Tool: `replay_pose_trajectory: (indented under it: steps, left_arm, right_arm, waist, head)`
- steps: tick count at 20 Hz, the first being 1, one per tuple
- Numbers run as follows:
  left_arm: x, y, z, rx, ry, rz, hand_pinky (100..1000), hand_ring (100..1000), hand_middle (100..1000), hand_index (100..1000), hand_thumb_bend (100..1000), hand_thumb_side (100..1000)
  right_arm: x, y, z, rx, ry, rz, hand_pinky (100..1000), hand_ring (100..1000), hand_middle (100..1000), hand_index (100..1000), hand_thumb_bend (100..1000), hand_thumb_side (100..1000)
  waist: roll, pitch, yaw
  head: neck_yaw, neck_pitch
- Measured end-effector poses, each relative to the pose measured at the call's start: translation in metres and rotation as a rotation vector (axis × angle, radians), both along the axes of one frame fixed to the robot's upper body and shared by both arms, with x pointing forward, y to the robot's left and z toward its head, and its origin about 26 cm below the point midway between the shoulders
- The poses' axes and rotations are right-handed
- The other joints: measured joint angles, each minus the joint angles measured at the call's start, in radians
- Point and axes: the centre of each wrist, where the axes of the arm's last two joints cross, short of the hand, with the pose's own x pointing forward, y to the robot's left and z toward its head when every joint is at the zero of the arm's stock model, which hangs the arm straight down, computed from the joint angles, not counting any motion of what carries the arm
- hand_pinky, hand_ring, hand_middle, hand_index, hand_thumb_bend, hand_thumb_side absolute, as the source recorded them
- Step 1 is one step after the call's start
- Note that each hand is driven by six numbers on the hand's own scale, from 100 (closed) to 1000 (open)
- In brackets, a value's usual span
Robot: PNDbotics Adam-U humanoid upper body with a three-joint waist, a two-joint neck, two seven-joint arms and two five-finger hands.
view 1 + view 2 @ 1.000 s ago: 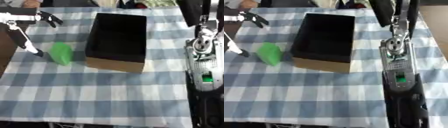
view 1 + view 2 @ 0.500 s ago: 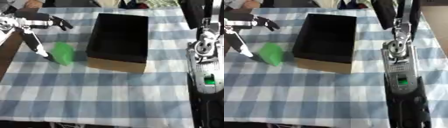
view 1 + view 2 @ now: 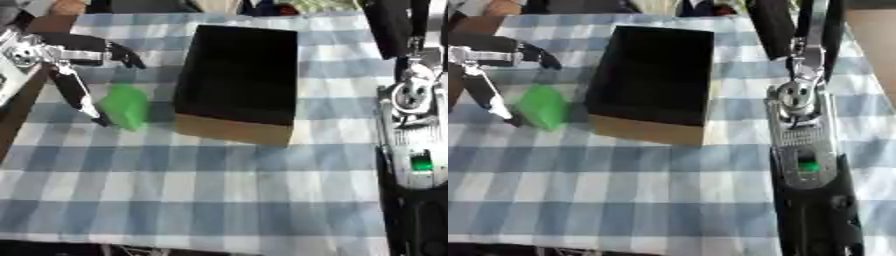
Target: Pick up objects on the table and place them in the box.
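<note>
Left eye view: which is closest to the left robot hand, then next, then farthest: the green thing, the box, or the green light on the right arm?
From the left robot hand:
1. Green thing, right beside its fingers, at the table's left.
2. Box, in the middle, just right of the green thing.
3. Green light, far across on the right arm.

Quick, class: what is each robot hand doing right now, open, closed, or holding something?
Left hand: open, fingers spread around the green block on the checked tablecloth, not closed on it.
Right hand: open, fingers apart, at the right side.
</note>
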Motion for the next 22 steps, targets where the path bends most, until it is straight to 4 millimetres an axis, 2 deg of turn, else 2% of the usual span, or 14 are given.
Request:
replay_pose_trajectory:
  steps: [2, 8, 16, 22]
  left_arm:
    - [0.001, -0.001, -0.003, -0.001, 0.009, 0.004, 1000, 879, 847, 930, 687, 235]
    - [0.005, -0.003, -0.011, -0.016, 0.040, 0.017, 1000, 862, 818, 914, 638, 268]
    - [0.009, 0.007, -0.015, 0.003, 0.056, 0.080, 1000, 849, 790, 883, 670, 226]
    - [0.011, 0.010, -0.020, 0.034, 0.051, 0.098, 1000, 841, 781, 878, 656, 151]
  right_arm:
    - [0.000, 0.000, 0.000, 0.003, -0.002, -0.002, 830, 917, 748, 957, 100, 671]
    - [-0.001, -0.001, 0.000, 0.015, 0.000, -0.006, 830, 918, 748, 959, 100, 685]
    - [-0.001, -0.003, 0.001, 0.026, -0.004, -0.007, 831, 919, 747, 959, 100, 681]
    - [-0.001, -0.003, 0.001, 0.031, -0.003, -0.008, 832, 919, 746, 959, 100, 685]
  waist:
    - [0.000, 0.003, -0.006]
    - [0.002, 0.009, -0.009]
    - [0.002, 0.016, -0.007]
    - [0.002, 0.022, -0.007]
  head:
    - [0.000, 0.000]
    - [-0.005, 0.002]
    - [-0.005, 0.009]
    - [-0.005, 0.009]
